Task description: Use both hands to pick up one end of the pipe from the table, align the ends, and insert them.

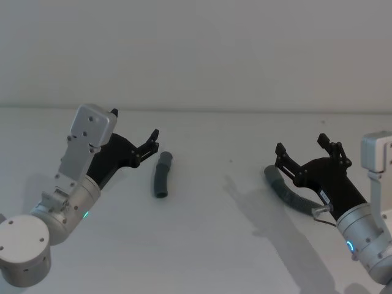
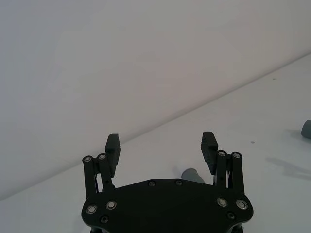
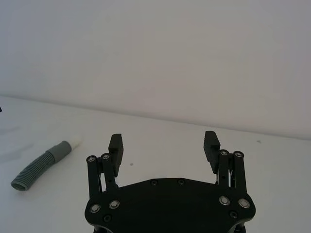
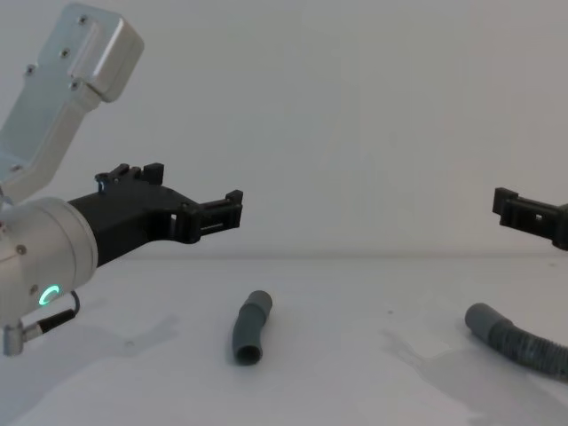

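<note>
The left tool [image 2: 161, 141] and right tool [image 3: 163, 140] both hover aloft, pointing forward, jaws spread wide.

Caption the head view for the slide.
Open left hand near the short pipe piece, open right hand over the ribbed pipe piece, both pieces lying apart on the white table.

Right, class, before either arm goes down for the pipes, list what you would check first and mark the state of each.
1. Fingers of the left gripper open: ok.
2. Fingers of the right gripper open: ok.
3. The short pipe lies free on the table, near the left gripper: ok.
4. The long pipe lies free, below the right gripper: ok.
5. Pipe ends lined up: not ok, the two pipes lie well apart.
6. Which end is the wider one: cannot tell.
</note>
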Tool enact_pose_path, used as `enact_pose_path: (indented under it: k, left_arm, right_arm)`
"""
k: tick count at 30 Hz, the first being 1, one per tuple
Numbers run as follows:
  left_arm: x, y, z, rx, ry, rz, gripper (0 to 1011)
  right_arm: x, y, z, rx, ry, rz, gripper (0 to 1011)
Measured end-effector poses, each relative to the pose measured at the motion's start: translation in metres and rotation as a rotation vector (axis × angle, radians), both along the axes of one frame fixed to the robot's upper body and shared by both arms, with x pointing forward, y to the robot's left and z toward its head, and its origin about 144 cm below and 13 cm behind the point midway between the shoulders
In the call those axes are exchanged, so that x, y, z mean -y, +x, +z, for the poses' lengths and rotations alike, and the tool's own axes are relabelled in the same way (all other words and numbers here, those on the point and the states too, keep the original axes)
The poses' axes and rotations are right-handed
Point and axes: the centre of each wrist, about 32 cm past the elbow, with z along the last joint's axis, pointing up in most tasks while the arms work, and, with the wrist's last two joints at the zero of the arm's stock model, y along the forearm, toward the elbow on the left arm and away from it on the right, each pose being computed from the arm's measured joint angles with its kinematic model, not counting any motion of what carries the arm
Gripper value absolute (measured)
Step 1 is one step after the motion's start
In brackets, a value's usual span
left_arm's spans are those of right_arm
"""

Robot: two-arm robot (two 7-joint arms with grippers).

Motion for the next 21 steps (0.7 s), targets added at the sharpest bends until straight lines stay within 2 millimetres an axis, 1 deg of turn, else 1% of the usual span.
enact_pose_path:
  k: [21]
  left_arm:
    - [0.0000, 0.0000, 0.0000, 0.000, 0.000, 0.000, 1001]
  right_arm:
    - [0.0000, 0.0000, 0.0000, 0.000, 0.000, 0.000, 1002]
